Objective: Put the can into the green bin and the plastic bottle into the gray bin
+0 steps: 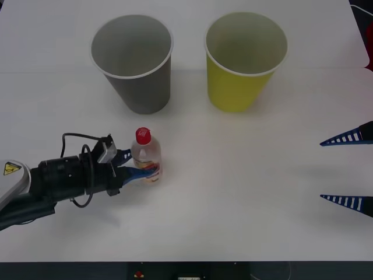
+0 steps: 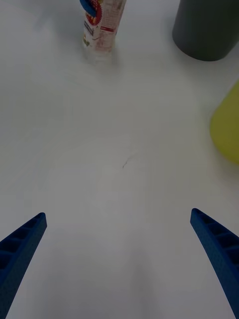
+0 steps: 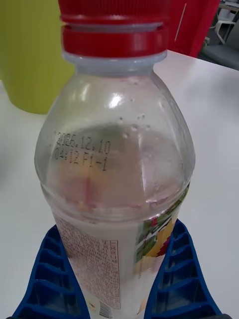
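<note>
Gripping the labelled waist of the small clear plastic bottle with a red screw cap [image 1: 146, 155], the left gripper [image 1: 135, 165] has its blue ribbed fingers [image 3: 47, 279] pressed against both sides; the bottle stands upright on the white table [image 1: 245, 198]. The grasp looks made; next comes a lift toward the dark gray tapered bin [image 1: 133, 61], just behind. The yellow-green tapered bin [image 1: 245, 58] stands beside it. The right gripper [image 1: 348, 169] waits wide open, empty, well apart.
</note>
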Motion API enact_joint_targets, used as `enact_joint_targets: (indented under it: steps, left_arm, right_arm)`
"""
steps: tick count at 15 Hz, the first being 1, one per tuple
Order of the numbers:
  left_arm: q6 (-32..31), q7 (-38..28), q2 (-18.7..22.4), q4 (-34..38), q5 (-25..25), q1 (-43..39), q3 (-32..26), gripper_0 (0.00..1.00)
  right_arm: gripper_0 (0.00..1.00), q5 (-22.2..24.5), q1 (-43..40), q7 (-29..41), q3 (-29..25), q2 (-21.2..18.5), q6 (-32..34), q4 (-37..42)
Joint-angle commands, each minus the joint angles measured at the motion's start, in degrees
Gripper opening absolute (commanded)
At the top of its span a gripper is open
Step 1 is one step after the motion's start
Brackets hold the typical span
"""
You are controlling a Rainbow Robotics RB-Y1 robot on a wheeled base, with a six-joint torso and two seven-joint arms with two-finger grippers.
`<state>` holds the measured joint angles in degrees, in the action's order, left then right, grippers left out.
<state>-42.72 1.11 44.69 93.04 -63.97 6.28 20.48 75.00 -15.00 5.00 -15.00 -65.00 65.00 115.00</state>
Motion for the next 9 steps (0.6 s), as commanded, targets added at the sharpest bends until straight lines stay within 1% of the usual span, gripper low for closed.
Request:
enact_joint_targets:
  steps: [1, 2, 3, 4, 6, 7, 9]
  left_arm:
    - [-0.3, -1.9, 5.2, 4.3, -0.9, -2.5, -3.3, 0.00]
    - [-1.1, -5.0, 6.8, 5.8, -2.2, -3.2, -4.8, 0.00]
    - [-3.3, -9.1, 8.5, 7.6, -4.7, -3.7, -7.5, 0.00]
    - [-5.4, -11.7, 9.1, 8.3, -6.2, -3.9, -9.5, 0.00]
    - [-12.0, -19.6, 10.2, 10.6, -11.0, -3.9, -16.2, 0.00]
    - [-14.0, -22.5, 10.8, 11.5, -12.0, -3.8, -18.3, 0.00]
    - [-18.0, -30.5, 12.7, 15.0, -14.5, -3.8, -22.9, 0.00]
  right_arm:
    - [1.00, 0.0, 0.0, 0.0, 0.0, 0.0, 0.0, 0.0]
    - [1.00, 0.0, 0.0, 0.0, 0.0, 0.0, 0.0, 0.0]
    - [1.00, 0.0, 0.0, 0.0, 0.0, 0.0, 0.0, 0.0]
    - [1.00, 0.0, 0.0, 0.0, 0.0, 0.0, 0.0, 0.0]
    - [1.00, 0.0, 0.0, 0.0, 0.0, 0.0, 0.0, 0.0]
    - [1.00, 0.0, 0.0, 0.0, 0.0, 0.0, 0.0, 0.0]
    - [1.00, 0.0, 0.0, 0.0, 0.0, 0.0, 0.0, 0.0]
